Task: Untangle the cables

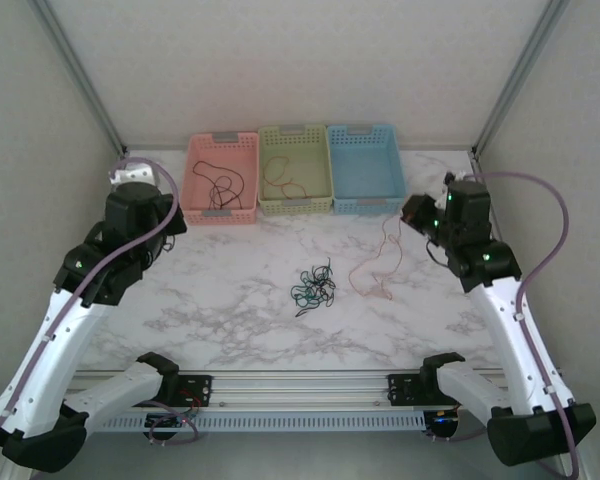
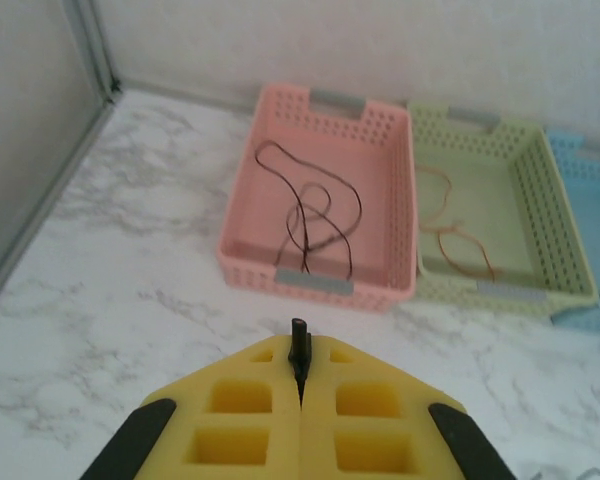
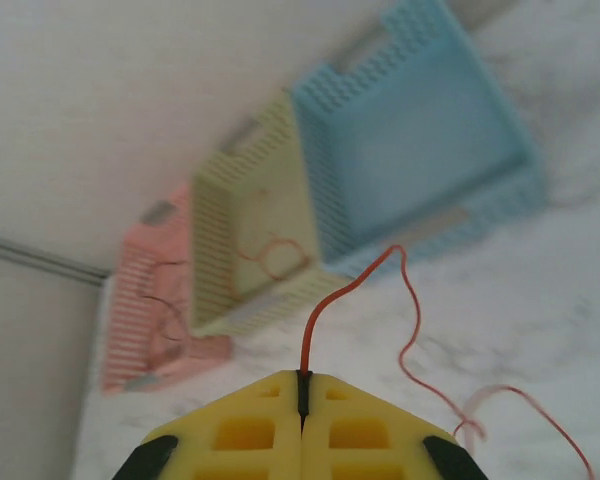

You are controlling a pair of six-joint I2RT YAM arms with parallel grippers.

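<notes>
Two closures — my right gripper [image 3: 302,382] pinches red-orange cable [image 3: 308,335]; my left gripper [image 2: 300,352] pressed together, pink basket [image 2: 380,290] at 12 o'clock. Tangled cables [image 1: 313,286] at 9 o'clock of pinched cable.

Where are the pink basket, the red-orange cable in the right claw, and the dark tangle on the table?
pink basket [image 2: 380,290]: left wrist view, on its near wall.
red-orange cable [image 3: 305,345]: right wrist view, on its lowest upright stretch.
dark tangle [image 1: 313,287]: top external view, on the middle of the heap.
</notes>
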